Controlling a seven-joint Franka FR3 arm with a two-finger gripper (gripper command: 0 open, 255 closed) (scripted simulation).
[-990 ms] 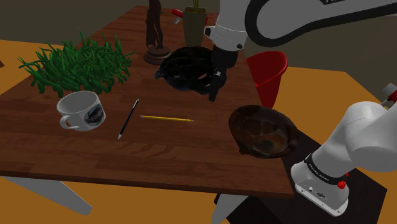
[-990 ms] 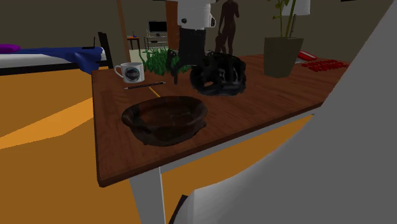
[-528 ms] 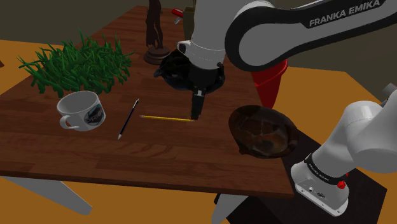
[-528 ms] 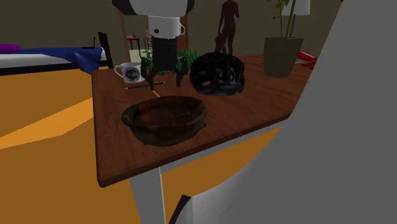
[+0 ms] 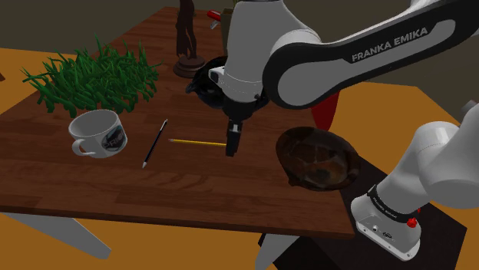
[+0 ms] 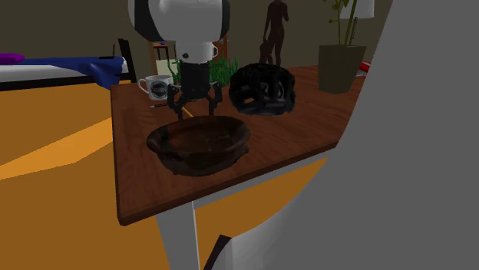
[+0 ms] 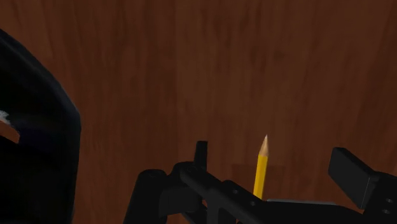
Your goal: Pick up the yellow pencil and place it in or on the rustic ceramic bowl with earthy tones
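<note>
The yellow pencil (image 5: 196, 143) lies flat on the dark wooden table (image 5: 184, 188), between a black pen and the bowl. My gripper (image 5: 231, 146) hangs low over the pencil's end nearest the bowl, open. In the wrist view the pencil's sharpened tip (image 7: 261, 165) shows between the two fingers (image 7: 201, 153), which stand apart from it. The dark brown bowl (image 5: 317, 157) sits at the table's edge near the stand, empty. In the second exterior view the gripper (image 6: 196, 112) stands just behind the bowl (image 6: 201, 142), fingers spread.
A black pen (image 5: 155, 143) and a white mug (image 5: 97, 132) lie beyond the pencil. A grassy plant (image 5: 92, 77), a black bicycle helmet (image 6: 263, 88), a dark figurine (image 5: 186, 38), a potted plant (image 6: 338, 67) and a red bucket (image 5: 331, 115) stand around.
The gripper has come down from beside the black helmet toward the shoulder view's lower left, to the pencil's end. Pencil and bowl have not moved.
</note>
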